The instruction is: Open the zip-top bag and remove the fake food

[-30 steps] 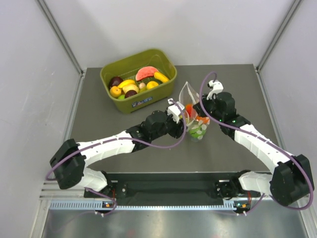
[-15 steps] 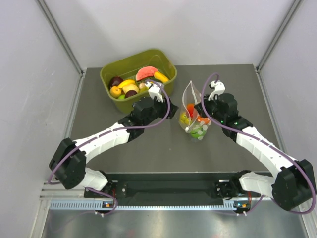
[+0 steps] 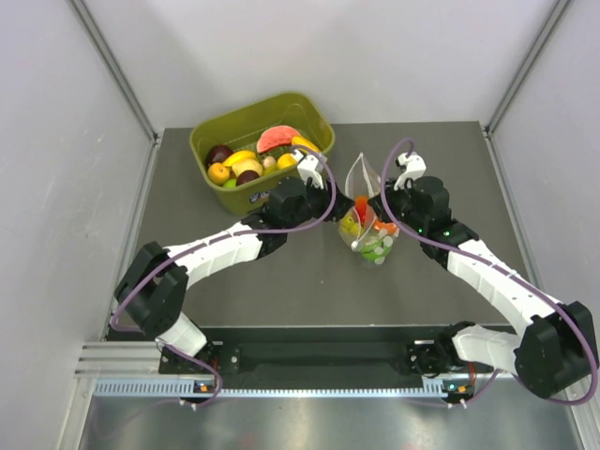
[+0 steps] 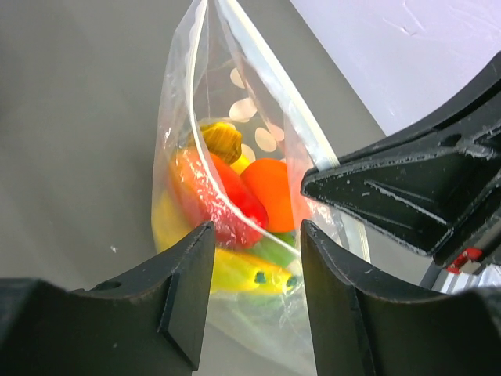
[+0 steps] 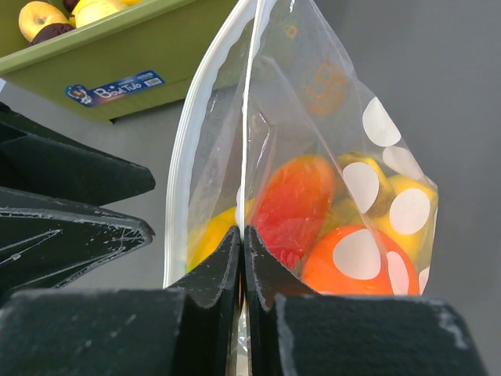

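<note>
The zip-top bag (image 3: 364, 214) stands upright in the middle of the table, its mouth gaping. My right gripper (image 5: 244, 232) is shut on one wall of the bag just below the zip strip (image 5: 182, 157). Inside lies the fake food: a red piece (image 4: 210, 196), an orange piece (image 4: 270, 184), a yellow banana bunch (image 4: 235, 270) and a bit of green (image 4: 274, 249). My left gripper (image 4: 256, 235) is open and holds nothing. It hangs a short way left of the bag (image 4: 235, 102), facing it. In the top view the left gripper (image 3: 322, 190) sits between tub and bag.
An olive-green tub (image 3: 246, 195) with several toy fruits, a pink watermelon slice (image 3: 277, 138) among them, stands at the back left, right behind my left wrist. The right gripper's black fingers (image 4: 407, 196) fill the right of the left wrist view. Grey walls enclose the table.
My left gripper has moved away from me, toward the back of the table. The right gripper still holds the bag, which has shifted slightly.
</note>
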Controlling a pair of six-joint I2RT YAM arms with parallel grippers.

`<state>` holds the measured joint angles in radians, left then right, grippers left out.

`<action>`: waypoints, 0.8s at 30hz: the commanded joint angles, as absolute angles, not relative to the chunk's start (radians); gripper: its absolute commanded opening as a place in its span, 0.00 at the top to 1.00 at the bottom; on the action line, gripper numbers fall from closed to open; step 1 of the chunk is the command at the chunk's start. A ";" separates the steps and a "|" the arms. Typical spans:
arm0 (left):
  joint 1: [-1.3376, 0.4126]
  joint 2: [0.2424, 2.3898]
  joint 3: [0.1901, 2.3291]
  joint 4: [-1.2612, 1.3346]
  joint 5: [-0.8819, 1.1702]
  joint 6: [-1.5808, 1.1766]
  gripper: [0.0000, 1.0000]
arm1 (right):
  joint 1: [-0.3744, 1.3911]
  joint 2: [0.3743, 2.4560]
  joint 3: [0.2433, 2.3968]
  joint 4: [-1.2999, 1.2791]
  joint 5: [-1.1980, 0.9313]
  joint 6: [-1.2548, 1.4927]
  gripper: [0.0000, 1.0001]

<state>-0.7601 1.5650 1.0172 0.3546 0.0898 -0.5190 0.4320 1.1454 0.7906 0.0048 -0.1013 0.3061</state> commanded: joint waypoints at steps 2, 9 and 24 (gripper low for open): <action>-0.762 1.583 1.072 0.414 0.100 -0.522 0.48 | 0.446 1.104 0.798 0.011 -0.080 0.284 0.98; -0.762 1.608 1.078 0.400 0.094 -0.518 0.48 | 0.446 1.112 0.801 0.005 -0.078 0.281 0.98; -0.761 1.635 1.103 0.380 0.084 -0.511 0.48 | 0.446 1.072 0.781 0.021 -0.078 0.278 0.92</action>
<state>-0.7601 1.6169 1.0508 0.3496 0.0891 -0.5209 0.4320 1.1034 0.7788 -0.0097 -0.0902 0.2893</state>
